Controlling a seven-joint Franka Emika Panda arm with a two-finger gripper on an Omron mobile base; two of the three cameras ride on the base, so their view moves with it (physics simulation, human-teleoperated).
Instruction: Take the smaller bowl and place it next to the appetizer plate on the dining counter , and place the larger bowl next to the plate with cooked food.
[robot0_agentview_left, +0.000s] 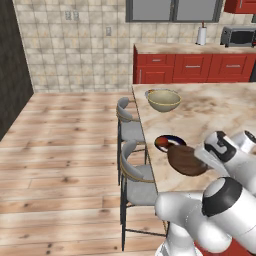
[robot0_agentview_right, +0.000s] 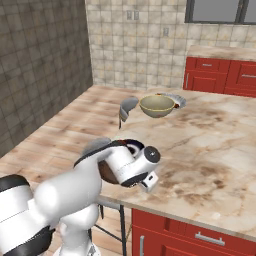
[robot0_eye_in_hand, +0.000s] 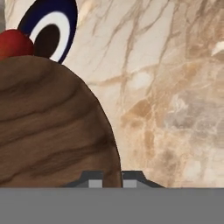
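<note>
Brown wood grain fills the near side of the hand view: the small bowl (robot0_eye_in_hand: 52, 127) sits right at the fingers, its rim pinched between them, and the gripper (robot0_eye_in_hand: 111, 178) is closed down to a narrow gap on that rim. The bowl hangs just above the stone counter (robot0_agentview_left: 220, 107), tilted, with the dark-rimmed plate (robot0_agentview_left: 168, 142) and its red food just past it on the far side from the fingers. In the left base view the bowl overlaps the near edge of that plate; whether it touches the plate I cannot tell.

The step in hand looks like setting the bowl down on this plate. To do it well, the bowl should come level before it meets the plate — a tilted landing would let it rock or slide once released. It should land on the plate, not lapped over its rim, so a small shift toward the plate seems wise first. It also hangs close to the counter's stool-side edge. Open the fingers only once the base rests flat, then lift straight off the rim.

The arm reaches forward low over the counter, its wrist bent down and turned toward the plate. The big beige bowl (robot0_agentview_left: 163, 100) stands well beyond the fingers, on a white plate (robot0_agentview_right: 175, 100) — that half of the task already looks done.
</note>
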